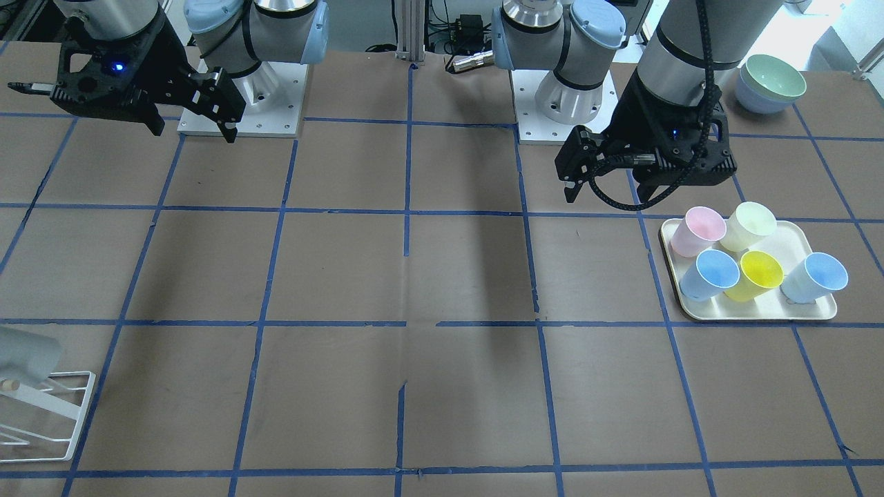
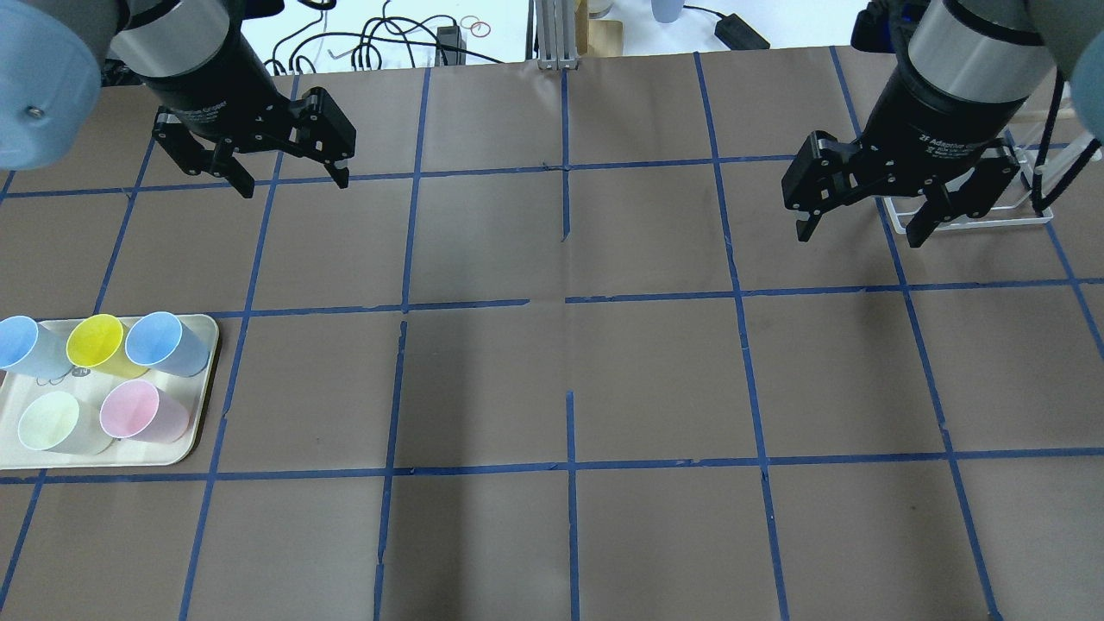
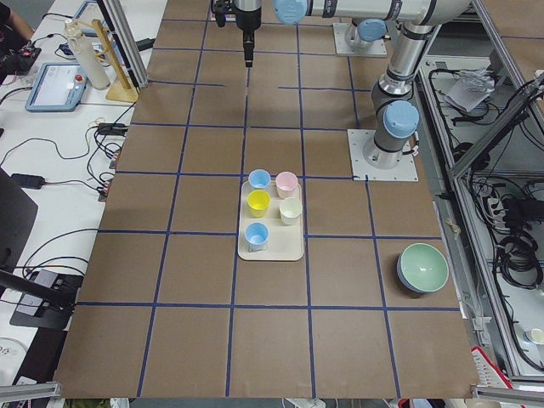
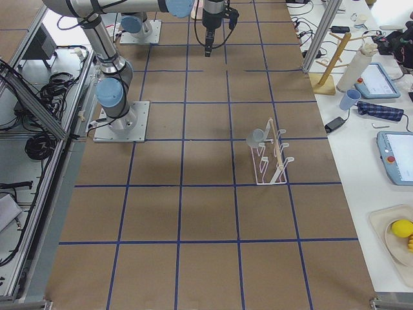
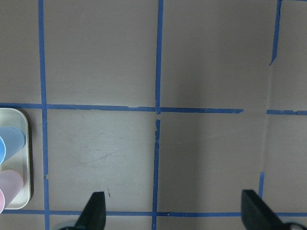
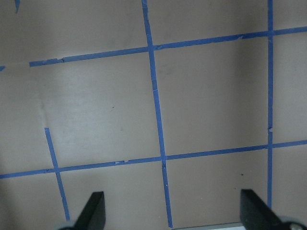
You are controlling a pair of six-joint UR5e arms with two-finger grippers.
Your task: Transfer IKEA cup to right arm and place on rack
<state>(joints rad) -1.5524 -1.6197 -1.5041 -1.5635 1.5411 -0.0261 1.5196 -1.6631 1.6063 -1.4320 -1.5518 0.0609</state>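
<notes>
Hanging tilted on a peg of the rack [image 4: 274, 165], the IKEA cup [image 4: 257, 137] is sitting at one end of it. Left gripper [image 2: 295, 185] and right gripper [image 2: 858, 238] are hovering above the table [image 2: 552, 388], both with jaws spread wide and carrying nothing.

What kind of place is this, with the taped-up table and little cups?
Most likely a robotics research lab: two robot arms bolted to a table gridded with blue tape, plus control tablets and loose cables on a side bench.

2 silver-grey arms [image 2: 966, 52], light-blue caps [image 1: 601, 24], black pincers [image 2: 858, 237]
</notes>
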